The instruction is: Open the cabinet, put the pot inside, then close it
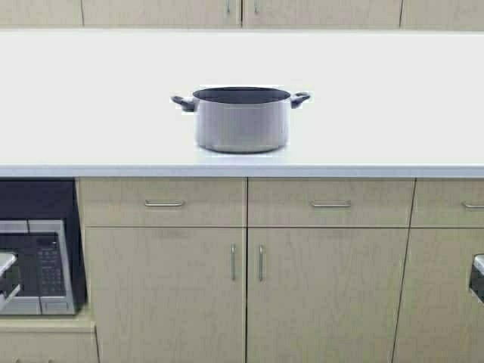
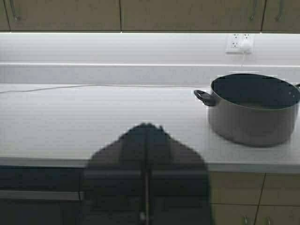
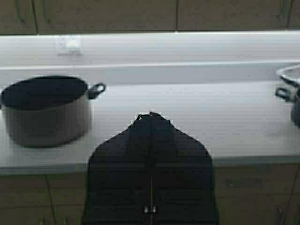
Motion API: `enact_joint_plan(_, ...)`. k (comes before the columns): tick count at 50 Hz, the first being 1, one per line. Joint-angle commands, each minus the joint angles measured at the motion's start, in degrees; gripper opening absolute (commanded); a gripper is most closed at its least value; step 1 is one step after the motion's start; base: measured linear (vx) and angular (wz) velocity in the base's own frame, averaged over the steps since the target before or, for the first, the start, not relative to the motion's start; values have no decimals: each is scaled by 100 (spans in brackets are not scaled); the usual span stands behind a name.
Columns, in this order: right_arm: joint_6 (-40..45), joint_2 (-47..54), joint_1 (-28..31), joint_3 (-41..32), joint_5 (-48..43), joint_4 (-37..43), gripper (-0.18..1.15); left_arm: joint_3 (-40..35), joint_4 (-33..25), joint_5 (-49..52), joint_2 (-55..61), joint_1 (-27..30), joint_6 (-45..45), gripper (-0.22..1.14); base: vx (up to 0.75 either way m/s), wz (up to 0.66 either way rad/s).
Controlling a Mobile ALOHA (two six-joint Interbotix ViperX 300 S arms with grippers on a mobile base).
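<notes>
The grey pot (image 1: 242,119) stands upright on the white countertop (image 1: 91,98), near its front edge, with a dark inside and two dark loop handles. It also shows in the left wrist view (image 2: 255,110) and the right wrist view (image 3: 44,110). The light-wood wall cabinet (image 1: 242,11) is above the counter with both doors shut; only its lower edge and slim handles show. My left gripper (image 2: 146,125) is shut and empty, at the far left, above counter height. My right gripper (image 3: 151,114) is shut and empty, at the far right.
Below the counter is a base cabinet (image 1: 246,295) with drawers and two shut doors. A microwave (image 1: 38,265) sits in a niche at the lower left. A wall outlet (image 2: 239,42) with a cable is behind the pot. Another dark pot (image 3: 293,101) stands farther right.
</notes>
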Motion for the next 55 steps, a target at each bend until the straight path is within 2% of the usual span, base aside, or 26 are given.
enact_joint_plan(1, -9, 70, 44, 44, 0, -18, 2, 114, 35, 44, 44, -62, -9, -3, 12, 1)
enact_joint_plan(6, 0, 62, 44, 44, 9, -26, 8, 79, 35, 35, 44, -62, 0, 5, 15, 3)
enact_joint_plan(55, -53, 264, 44, 44, 114, -88, 6, 88, 35, 26, 255, -62, -9, 3, 31, 1)
